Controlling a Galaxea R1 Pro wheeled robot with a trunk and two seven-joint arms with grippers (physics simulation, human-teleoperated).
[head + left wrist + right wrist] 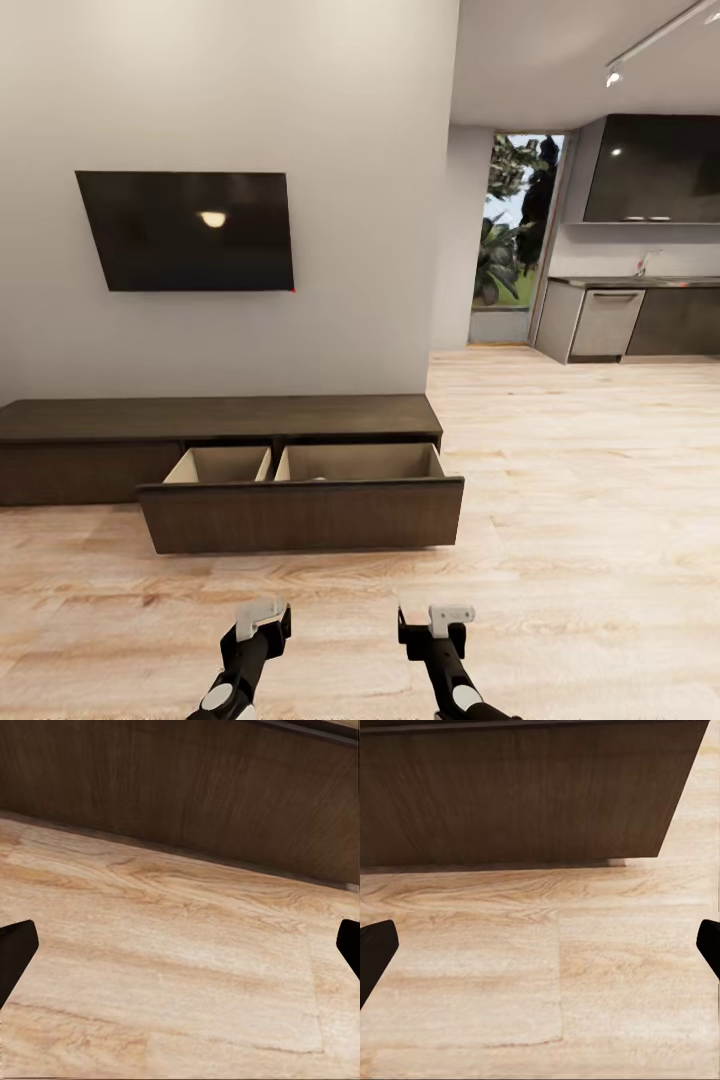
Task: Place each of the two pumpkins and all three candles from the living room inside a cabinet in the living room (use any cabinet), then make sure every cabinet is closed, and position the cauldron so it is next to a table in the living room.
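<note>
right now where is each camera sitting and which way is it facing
Head view: from the robot's head, looking forward and down at the cabinet with its drawer pulled open; left gripper and right gripper show low.
Left wrist view: near the left gripper, facing the floor and drawer front; dark fingertips at the edges.
Right wrist view: likewise, right fingertips apart.
Both wrist views share the drawer front.
</note>
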